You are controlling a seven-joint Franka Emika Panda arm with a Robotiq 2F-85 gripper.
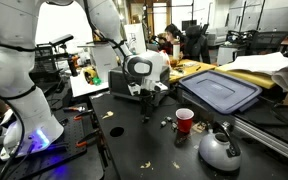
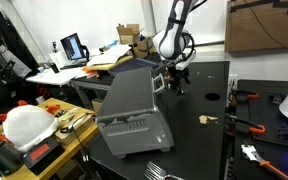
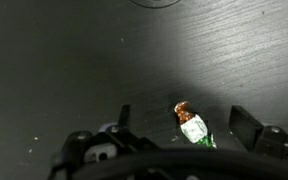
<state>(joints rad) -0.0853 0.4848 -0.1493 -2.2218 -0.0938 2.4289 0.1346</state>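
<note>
In the wrist view my gripper (image 3: pixel 184 122) is open, and its two dark fingers straddle a small wrapped sweet (image 3: pixel 191 127). The sweet has a brown end, a silver middle and a green end, and it lies flat on the black table top (image 3: pixel 74 60). The fingers stand clear of it on both sides. In both exterior views the gripper (image 1: pixel 147 108) (image 2: pixel 174 86) points straight down, close over the black table. The sweet itself is too small to make out in those views.
A red cup (image 1: pixel 185 120) and a silver kettle (image 1: pixel 220 149) stand near the gripper. A blue-lidded bin (image 1: pixel 219 92) sits behind them; a grey toaster oven shows in an exterior view (image 2: pixel 132 112). Small scraps (image 2: pixel 206 119) lie on the table. Tools (image 2: pixel 252 125) lie at the edge.
</note>
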